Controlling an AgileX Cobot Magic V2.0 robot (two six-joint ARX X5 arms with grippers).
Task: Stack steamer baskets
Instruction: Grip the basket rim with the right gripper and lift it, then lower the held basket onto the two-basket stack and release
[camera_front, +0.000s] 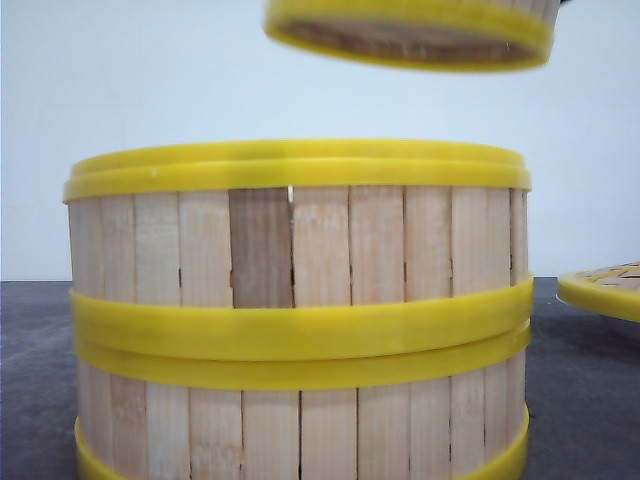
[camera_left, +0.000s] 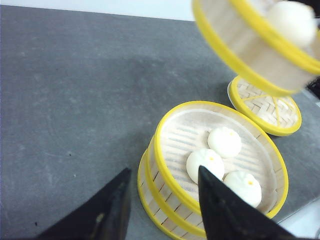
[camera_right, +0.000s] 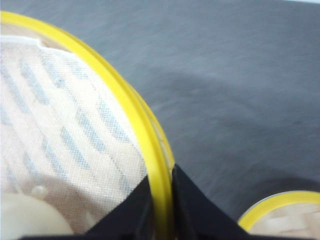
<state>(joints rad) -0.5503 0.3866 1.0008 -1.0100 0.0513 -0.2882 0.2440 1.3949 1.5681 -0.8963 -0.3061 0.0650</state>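
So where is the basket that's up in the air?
In the front view the lifted basket hangs at the top, above and a little right of the two stacked baskets. The right gripper pinches its yellow rim; the woven lid lies lower right.

Two steamer baskets (camera_front: 300, 310) are stacked on the table (camera_left: 70, 100), with three buns (camera_left: 225, 141) held in the upper one. A third basket (camera_front: 410, 30) is held above them, off the stack. A lid (camera_front: 605, 290) is laid to their right.
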